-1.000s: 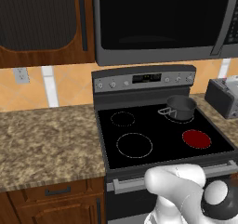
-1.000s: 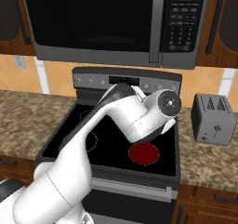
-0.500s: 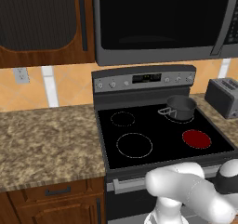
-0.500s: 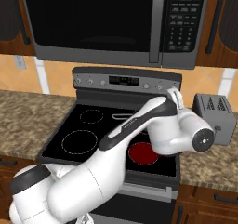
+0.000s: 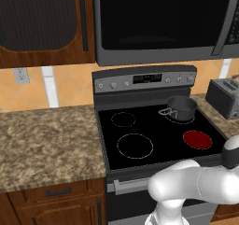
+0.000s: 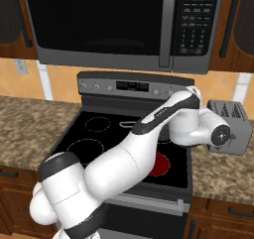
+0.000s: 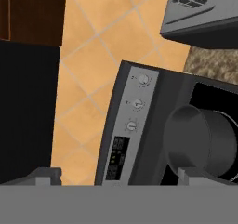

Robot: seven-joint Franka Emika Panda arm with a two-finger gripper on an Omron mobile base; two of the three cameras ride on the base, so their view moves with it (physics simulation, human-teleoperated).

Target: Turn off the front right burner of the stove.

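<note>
granite surface point(image 5: 46, 140) runs along the left of my left base view, with a dark wood cabinet point(image 5: 42, 23) overhead and a wall outlet point(image 5: 19, 75) on the orange tile. next comes the stove point(image 5: 154, 140), black glass top with a grey steel back panel point(image 5: 144, 80) carrying small round knobs and a digital display. on the glass i see white-outlined circles at back left and front left, then a grey pot point(image 5: 179, 107) on the back right ring, its handle pointing left. the front right burner point(image 5: 197, 139) is glowing red, just in front of the pot. above all this hangs the big dark microwave point(image 5: 163, 18). a toaster point(image 5: 224, 97) stands on the surface to the right of the stove.

from the right base view the white arm sweeps up over the stove, partly covering the red burner, and its wrist sits between the back panel and the toaster. in my hand view the gripper point(image 7: 118, 176) has its two tips spread wide with nothing between them, looking at three knobs point(image 7: 137, 104) on the panel's right end, with the pot close by and the toaster at the top edge.
</note>
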